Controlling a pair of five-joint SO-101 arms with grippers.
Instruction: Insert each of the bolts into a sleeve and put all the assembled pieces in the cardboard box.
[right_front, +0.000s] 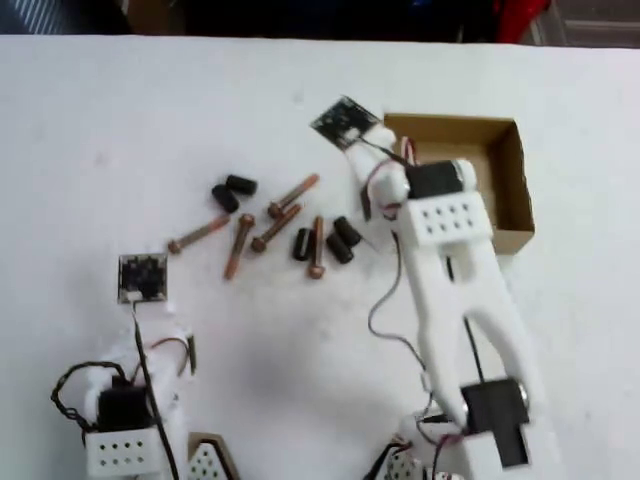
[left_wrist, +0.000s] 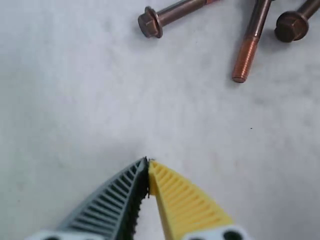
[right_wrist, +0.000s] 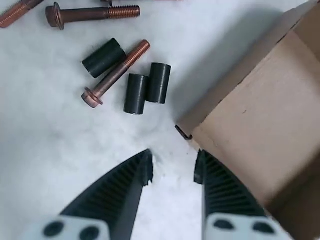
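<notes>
Box (right_front: 521, 180): sat far right on the table (right_front: 100, 120).
Bolts (right_front: 316, 245): five lay scattered mid-table, left of the box.
Sleeves (right_front: 241, 184): two behind the bolts' left end, three by the rightmost bolt.
Right gripper (right_wrist: 172, 167): hung just beside the box's corner.
Left gripper (left_wrist: 148, 165): sat before the bolts.

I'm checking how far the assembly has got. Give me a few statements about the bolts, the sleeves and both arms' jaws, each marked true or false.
1. Every bolt already sits in a sleeve. False: the bolts lie bare on the table, with the sleeves loose beside them.
2. The left arm's jaws are shut and hold nothing. True.
3. The right arm's jaws grip a bolt. False: they stand open and empty beside a corner of the cardboard box.
4. Five bolts lie on the table. True.
</notes>
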